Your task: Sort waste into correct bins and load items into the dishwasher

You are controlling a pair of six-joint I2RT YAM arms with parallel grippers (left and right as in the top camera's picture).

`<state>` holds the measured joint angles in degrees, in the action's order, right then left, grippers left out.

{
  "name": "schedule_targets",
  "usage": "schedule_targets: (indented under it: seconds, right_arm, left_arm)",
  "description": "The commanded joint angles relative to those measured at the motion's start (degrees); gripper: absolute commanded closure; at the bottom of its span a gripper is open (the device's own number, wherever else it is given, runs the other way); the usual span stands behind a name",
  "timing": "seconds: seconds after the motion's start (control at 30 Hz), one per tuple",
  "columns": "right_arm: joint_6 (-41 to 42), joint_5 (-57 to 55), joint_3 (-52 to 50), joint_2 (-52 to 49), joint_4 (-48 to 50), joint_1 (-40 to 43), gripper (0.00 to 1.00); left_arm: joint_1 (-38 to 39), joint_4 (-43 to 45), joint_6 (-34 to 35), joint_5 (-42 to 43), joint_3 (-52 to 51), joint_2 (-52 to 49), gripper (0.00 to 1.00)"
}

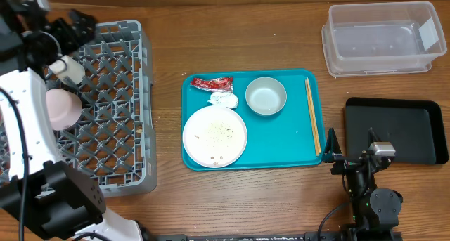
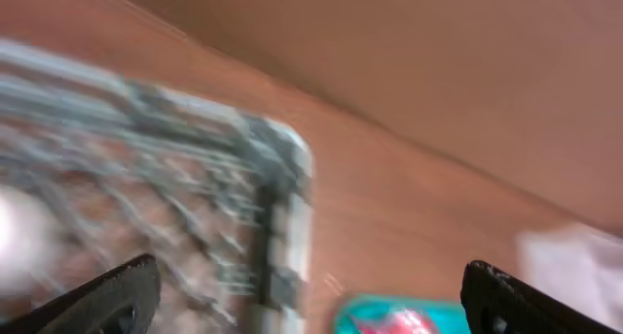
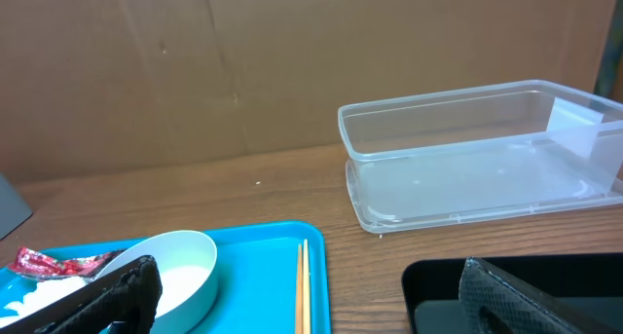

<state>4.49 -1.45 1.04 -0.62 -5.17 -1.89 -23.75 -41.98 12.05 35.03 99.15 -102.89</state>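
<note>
The grey dish rack (image 1: 112, 157) stands at the left and holds a small white cup (image 1: 68, 69) and a pale pink bowl (image 1: 62, 107). My left gripper (image 1: 76, 23) is open and empty above the rack's far part; its wrist view (image 2: 316, 300) is blurred. The teal tray (image 1: 295, 146) holds the red wrapper (image 1: 211, 83), white tissue (image 1: 223, 98), large white plate (image 1: 214, 135) with rice crumbs, small white bowl (image 1: 266, 95) and chopsticks (image 1: 312, 114). My right gripper (image 1: 351, 155) is open and empty, low, between the teal tray and the black tray (image 1: 397, 132).
The clear plastic tub (image 1: 383, 37) stands at the back right, behind the black tray; it also shows in the right wrist view (image 3: 477, 154). The right wrist view also shows the small white bowl (image 3: 180, 266), the chopsticks (image 3: 302, 290) and the wrapper (image 3: 49, 264).
</note>
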Motion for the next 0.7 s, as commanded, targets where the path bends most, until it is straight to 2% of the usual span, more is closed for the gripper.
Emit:
schedule_targets:
  seconds: [0.0, 0.13, 0.2, 0.23, 0.37, 0.4, 0.47, 0.67]
  right_arm:
    - [0.2, 0.1, -0.6, 0.5, 0.4, 0.1, 0.0]
    - [0.2, 0.1, -0.6, 0.5, 0.4, 0.1, 0.0]
    - [0.2, 0.1, -0.6, 0.5, 0.4, 0.1, 0.01]
    - [0.2, 0.1, -0.6, 0.5, 0.4, 0.2, 0.0]
    - [0.2, 0.1, -0.6, 0.5, 0.4, 0.2, 0.01]
    - [0.2, 0.1, -0.6, 0.5, 0.4, 0.2, 0.0]
    - [0.2, 0.1, -0.6, 0.5, 0.4, 0.2, 0.0]
    - [0.2, 0.1, -0.6, 0.5, 0.4, 0.1, 0.0]
  left_arm:
    - [5.1, -6.2, -0.9, 8.2, 0.0, -1.8, 0.0]
    - [11.4, -12.4, -4.0, 1.6, 0.0, -3.2, 0.0]
    - [15.4, -14.9, -3.8, -6.9, 0.0, -3.6, 0.0]
    - [16.9, -15.9, -2.3, -11.8, 0.0, -3.7, 0.0]
    - [23.3, -19.5, 11.6, -37.3, 0.0, -4.3, 0.0]
    - [24.3, -20.0, 13.1, -40.7, 0.0, -4.5, 0.0]
    - [26.0, -21.0, 15.1, -44.7, 0.0, -4.5, 0.0]
    - [26.7, -24.2, 21.5, -48.2, 0.0, -4.6, 0.0]
